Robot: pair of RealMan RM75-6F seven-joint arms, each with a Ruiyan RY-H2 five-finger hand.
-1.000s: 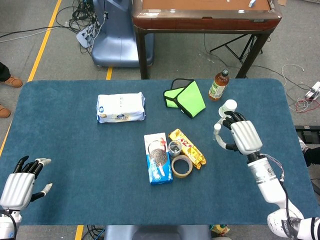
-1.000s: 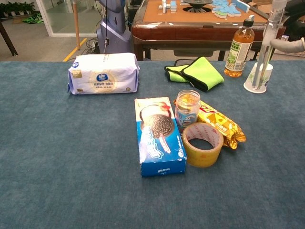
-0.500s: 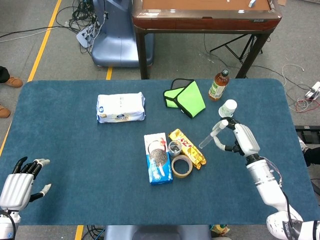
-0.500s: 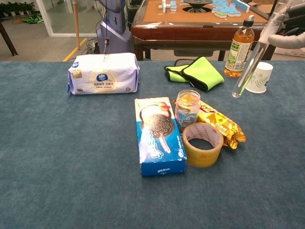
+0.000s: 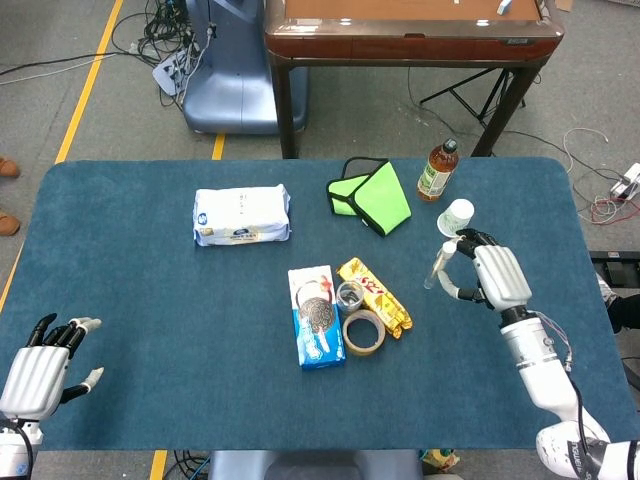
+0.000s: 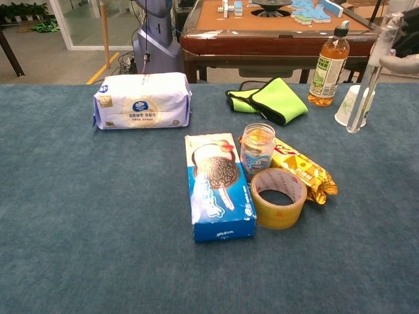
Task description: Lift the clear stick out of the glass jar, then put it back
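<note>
The small glass jar (image 5: 350, 294) (image 6: 256, 149) stands mid-table between a blue cookie box and a yellow snack pack, with no stick in it. My right hand (image 5: 492, 275) holds the clear stick (image 5: 437, 265) (image 6: 366, 82) to the right of the jar, well apart from it. The stick hangs almost upright, its lower end just above the cloth in front of the paper cup. In the chest view only a finger of the right hand (image 6: 402, 63) shows at the right edge. My left hand (image 5: 42, 362) hovers over the table's near left corner, fingers apart and holding nothing.
A paper cup (image 5: 457, 214) (image 6: 354, 104) and a tea bottle (image 5: 436, 170) (image 6: 329, 64) stand at the back right. A tape roll (image 6: 278, 197), cookie box (image 6: 218, 185) and snack pack (image 6: 302, 169) crowd the jar. A green cloth (image 6: 270, 99) and a wipes pack (image 6: 143, 100) lie further back.
Half a second ago the stick leaned with its lower end swung left toward the jar; it has swung back near upright and the right hand has shifted slightly right. The left hand stayed still.
</note>
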